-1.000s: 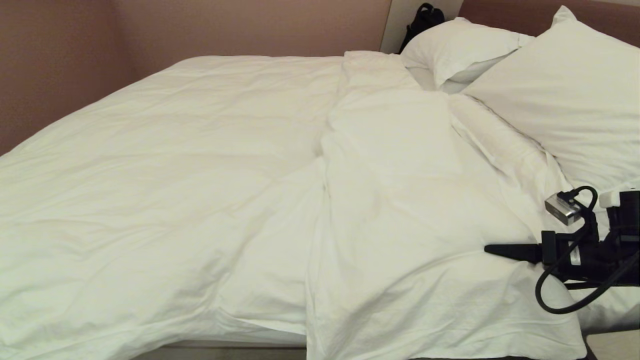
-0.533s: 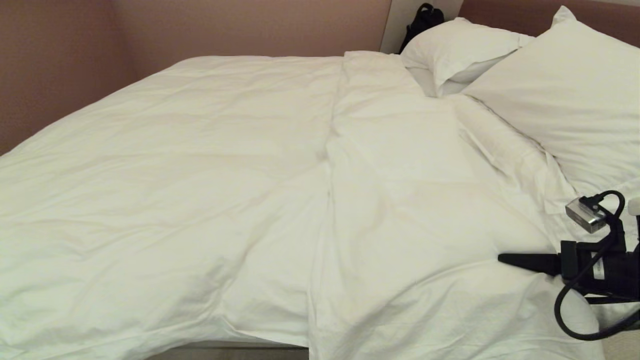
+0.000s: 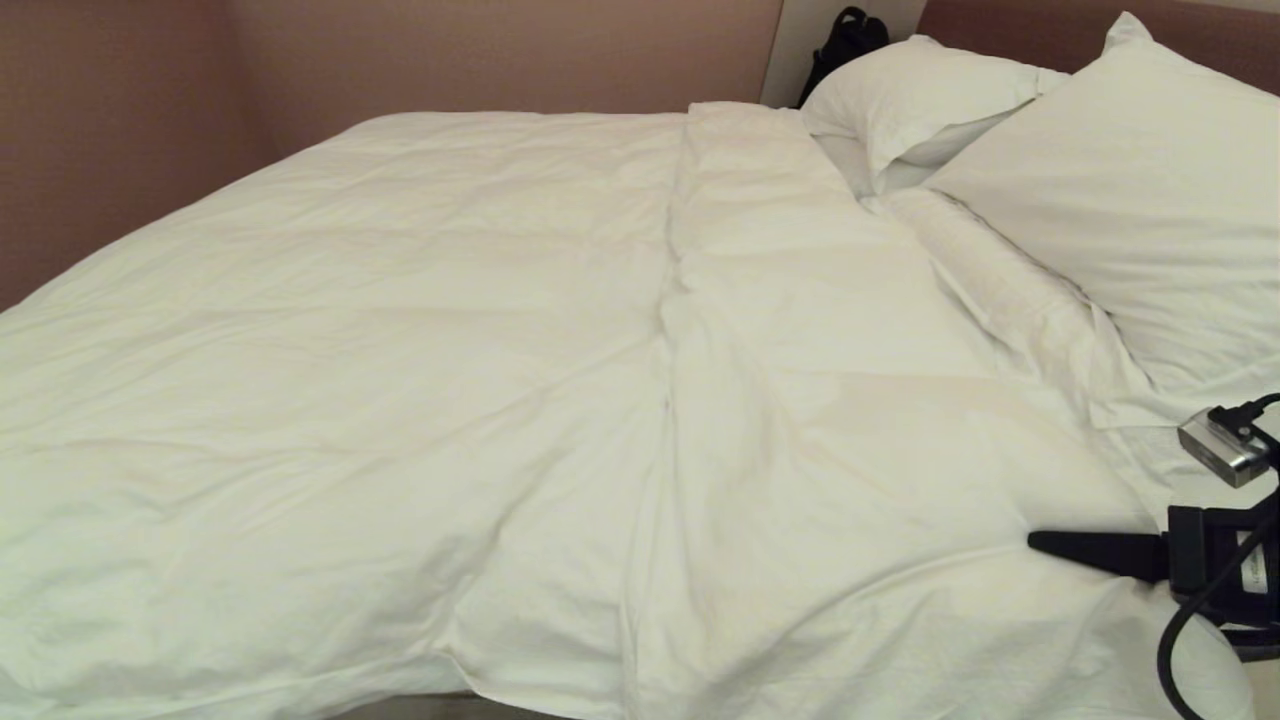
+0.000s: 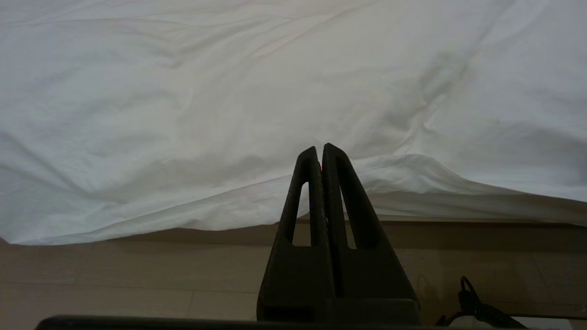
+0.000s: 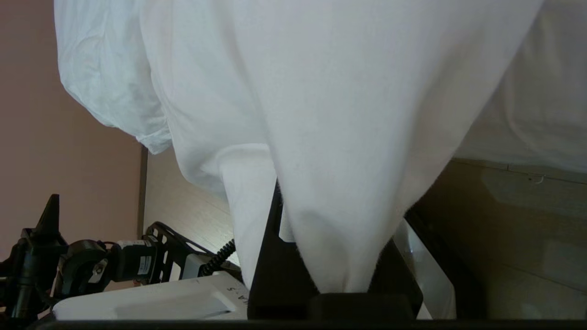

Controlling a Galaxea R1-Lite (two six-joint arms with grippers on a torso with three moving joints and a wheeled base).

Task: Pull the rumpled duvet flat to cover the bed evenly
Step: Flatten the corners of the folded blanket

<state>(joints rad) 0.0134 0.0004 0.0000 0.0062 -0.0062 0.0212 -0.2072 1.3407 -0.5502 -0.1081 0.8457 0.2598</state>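
I have the right gripper (image 3: 1045, 542) low at the near right corner of the bed (image 4: 458, 208), fingers clamped on a fold of the duvet (image 3: 400, 350), whose cloth drapes over them in the right wrist view. The duvet lies across the whole mattress with a long crease down its middle, below two pillows (image 3: 1120, 190). My left gripper (image 4: 320, 153) hangs by the near edge, fingers pressed together, holding nothing.

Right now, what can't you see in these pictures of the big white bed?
- Right gripper fingertips: right wrist view, the duvet drapes over them.
- Mattress sheet: head view, duvet and pillows cover it.
- Black thing behind the pillows: head view, half hidden, too small to name.
- Bed foot: head view, cut off at left edge.
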